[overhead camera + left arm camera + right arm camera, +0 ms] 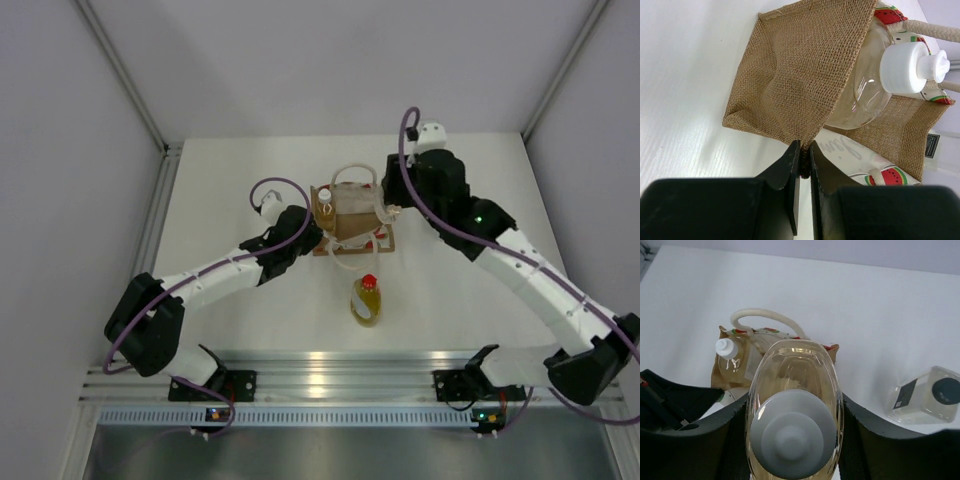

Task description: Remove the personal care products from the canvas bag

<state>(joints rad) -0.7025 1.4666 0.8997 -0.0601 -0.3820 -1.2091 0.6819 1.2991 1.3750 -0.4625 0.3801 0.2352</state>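
**Third bottle in hand at the bag**

The right gripper [792,426] clamped an amber bottle [792,375] just beside the bag [800,75], while the left gripper [804,161] was closed tight on the bag's corner. A second amber bottle [734,362] stood inside the bag. The yellow bottle [366,300] lay in front of the bag and the pale bottle [925,400] beside it. The likely next move was to carry the held bottle clear of the bag and set it down. The bag's cursive script [840,147] and the pale bottle's label [932,145] could not be read.

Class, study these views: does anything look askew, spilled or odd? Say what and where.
The bag looks askew: the left tool pinches its edge, so its brown side sags and creases, and a white-capped bottle pokes out of its mouth. Nothing looks spilled.
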